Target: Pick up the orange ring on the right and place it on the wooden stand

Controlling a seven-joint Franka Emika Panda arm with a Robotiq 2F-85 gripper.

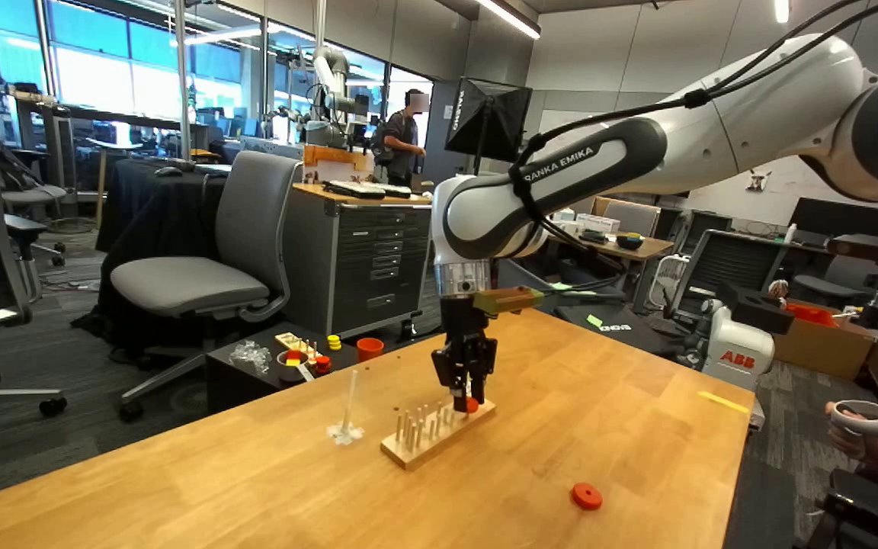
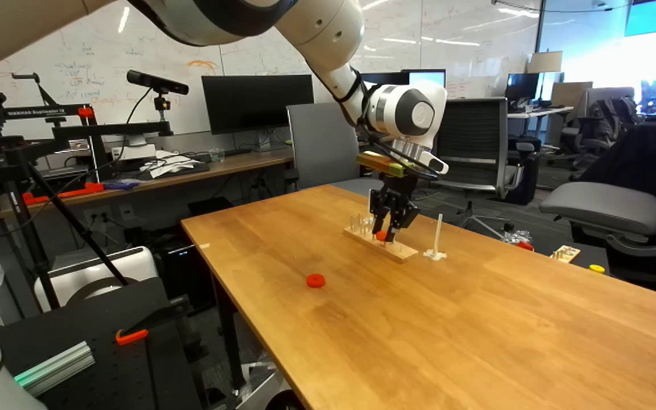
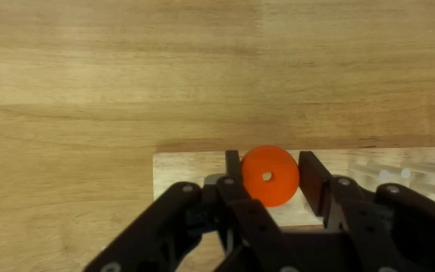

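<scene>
Orange ring (image 3: 270, 192) pinched in the gripper (image 3: 269, 166), over the wooden stand (image 3: 292, 216).
Lettering: arm (image 1: 698, 145) reads "RANKA EMIKA" in an exterior view, initial letter covered by cable; red "ABB" on a white robot (image 1: 736, 335) past the table (image 1: 637, 435); "WANHAO Duplicator" on a black frame (image 2: 46, 115) in an exterior view, last characters unclear; sideways letters on softbox (image 1: 488, 114) uncertain; whiteboard (image 2: 106, 57) handwriting too faint to read. Fingers (image 3: 233, 162) narrowed to the ring's width, one each side, both touching its rim; hole visible in the wrist view. Ring at the fingertips; cannot tell whether it touches the stand. Second ring (image 1: 586, 496), same colour, flat on the table, well apart from the gripper in both exterior views.
</scene>
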